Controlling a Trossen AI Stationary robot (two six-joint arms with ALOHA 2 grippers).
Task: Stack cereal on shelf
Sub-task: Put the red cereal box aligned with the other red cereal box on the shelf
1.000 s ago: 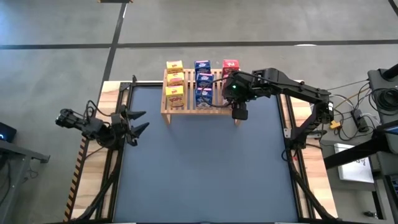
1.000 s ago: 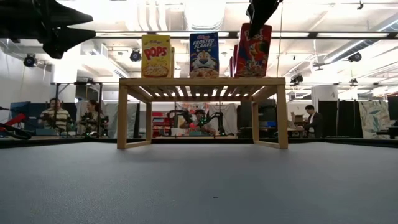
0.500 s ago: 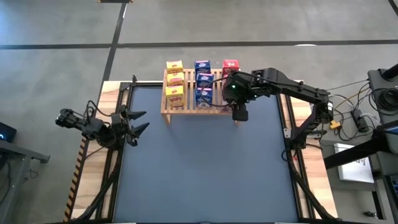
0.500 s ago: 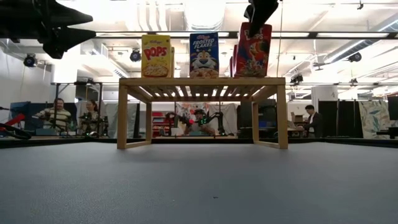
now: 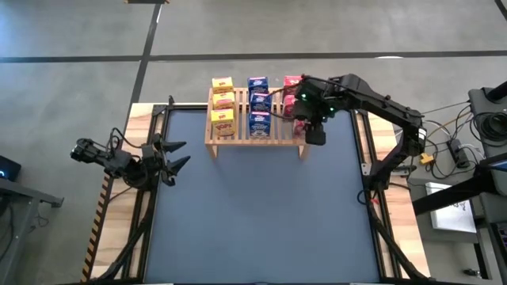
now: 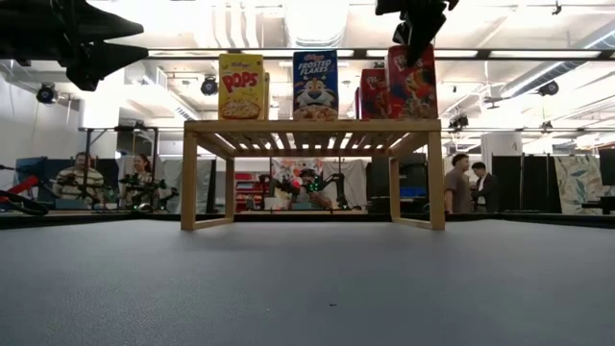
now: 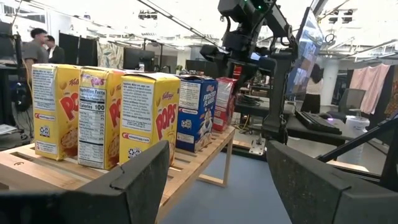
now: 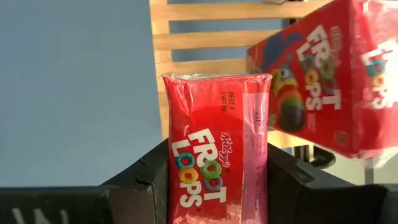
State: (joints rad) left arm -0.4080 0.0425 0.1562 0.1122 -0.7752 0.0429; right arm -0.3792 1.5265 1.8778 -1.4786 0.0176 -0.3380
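Observation:
My right gripper (image 5: 310,119) hangs over the right end of the light wooden rack (image 5: 238,138) and is shut on a red cereal box (image 6: 411,82). Another red box (image 6: 375,93) stands behind it on the slats, and a red box (image 5: 293,81) shows at the far right corner. Three yellow boxes (image 5: 223,103) and three blue boxes (image 5: 258,103) stand upright in rows on the rack. My left gripper (image 5: 170,157) waits open at the table's left edge. My right gripper pinches the red box by its top end (image 8: 217,124) between the two fingers (image 8: 149,180), one on each side of the top flap. The fingers come from above, pointing down. The box stands upright below them, its lower end (image 6: 411,115) at the rack's slats.
The rack stands at the table's far edge, its legs (image 6: 189,178) on the dark tabletop (image 5: 253,214). A neighbouring red box (image 8: 329,81) stands close beside the held one. People and other equipment show in the room behind the table.
My right gripper moved toward the table's right and far edges along the rack's right end, staying shut on the red box. The box, tilted a second ago, now stands upright and sits farther right on the rack.

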